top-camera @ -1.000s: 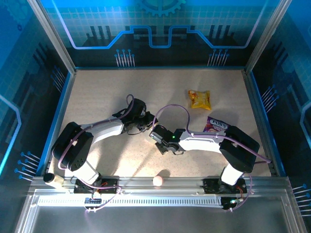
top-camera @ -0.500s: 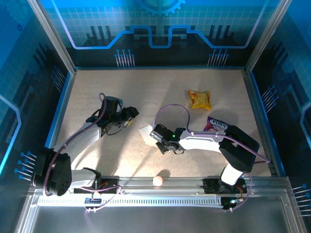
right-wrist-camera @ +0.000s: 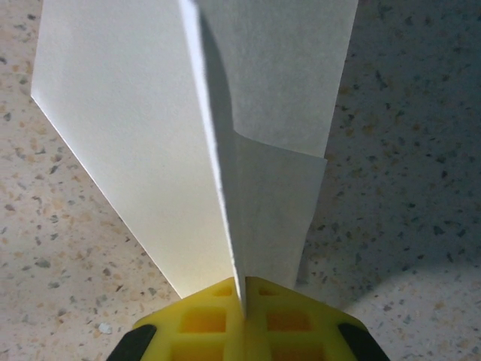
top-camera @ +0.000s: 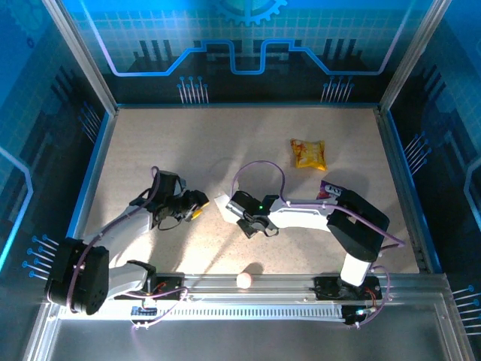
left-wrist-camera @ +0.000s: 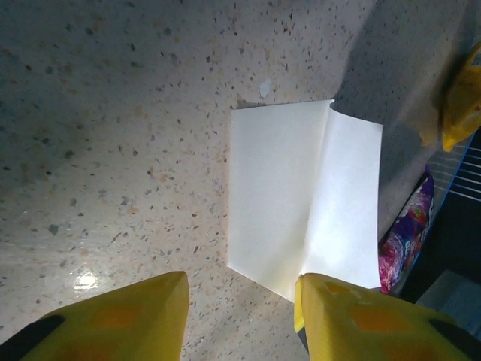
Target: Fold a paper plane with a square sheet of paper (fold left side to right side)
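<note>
The square sheet of paper (left-wrist-camera: 278, 195) lies creased on the speckled table, with one flap raised along a centre fold. From above, the sheet (top-camera: 223, 203) is a small white patch between the two grippers. My right gripper (right-wrist-camera: 242, 301) is shut on the sheet's upright fold (right-wrist-camera: 225, 173), with the paper edge pinched between the yellow jaws. My left gripper (left-wrist-camera: 240, 320) stands open just short of the sheet's near corner, touching nothing. From above, the left gripper (top-camera: 197, 206) sits left of the paper and the right gripper (top-camera: 236, 211) at its right edge.
A yellow snack packet (top-camera: 309, 153) lies at the back right, and a purple-pink wrapper (top-camera: 329, 192) sits beside the right arm. A small pale ball (top-camera: 244, 280) rests by the front rail. Blue walls enclose the table.
My left arm has drawn back to the left, away from the paper, and its jaws have opened. The right gripper has stayed shut on the sheet, shifting slightly.
</note>
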Tool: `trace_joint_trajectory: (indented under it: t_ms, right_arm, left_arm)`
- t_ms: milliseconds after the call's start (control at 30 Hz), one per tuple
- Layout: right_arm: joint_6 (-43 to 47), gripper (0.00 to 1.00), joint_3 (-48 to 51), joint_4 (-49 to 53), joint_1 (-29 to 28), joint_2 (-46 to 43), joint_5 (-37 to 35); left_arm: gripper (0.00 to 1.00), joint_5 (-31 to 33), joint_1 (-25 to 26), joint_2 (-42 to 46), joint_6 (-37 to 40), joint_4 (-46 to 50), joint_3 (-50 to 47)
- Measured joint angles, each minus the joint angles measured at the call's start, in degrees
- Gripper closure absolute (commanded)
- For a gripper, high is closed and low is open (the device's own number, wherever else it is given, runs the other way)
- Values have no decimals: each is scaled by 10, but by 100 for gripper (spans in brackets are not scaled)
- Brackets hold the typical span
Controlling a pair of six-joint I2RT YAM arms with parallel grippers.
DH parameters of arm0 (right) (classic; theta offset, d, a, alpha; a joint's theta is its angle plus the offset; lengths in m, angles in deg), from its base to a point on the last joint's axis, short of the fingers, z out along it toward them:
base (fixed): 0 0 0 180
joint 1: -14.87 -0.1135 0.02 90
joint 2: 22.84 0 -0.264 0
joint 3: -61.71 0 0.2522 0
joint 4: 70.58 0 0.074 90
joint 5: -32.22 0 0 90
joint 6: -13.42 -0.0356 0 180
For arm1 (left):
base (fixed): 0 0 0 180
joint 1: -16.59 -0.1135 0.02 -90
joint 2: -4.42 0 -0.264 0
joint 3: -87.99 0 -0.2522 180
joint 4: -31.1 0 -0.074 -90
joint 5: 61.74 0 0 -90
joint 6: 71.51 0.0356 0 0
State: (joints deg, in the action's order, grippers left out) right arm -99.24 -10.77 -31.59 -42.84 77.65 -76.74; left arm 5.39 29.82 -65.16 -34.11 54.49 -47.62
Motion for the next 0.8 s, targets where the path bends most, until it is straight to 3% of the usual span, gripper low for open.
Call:
trace_joint_trajectory:
  t_ms: [433,800]
  right_arm:
    - [-25,100,-3,-28,63,18,143]
    - [-59,100,14,-119,127,38,301]
  left_arm:
    - [56,-45,14,-106,3,-35,29]
    - [55,-56,30,-165,15,-52,68]
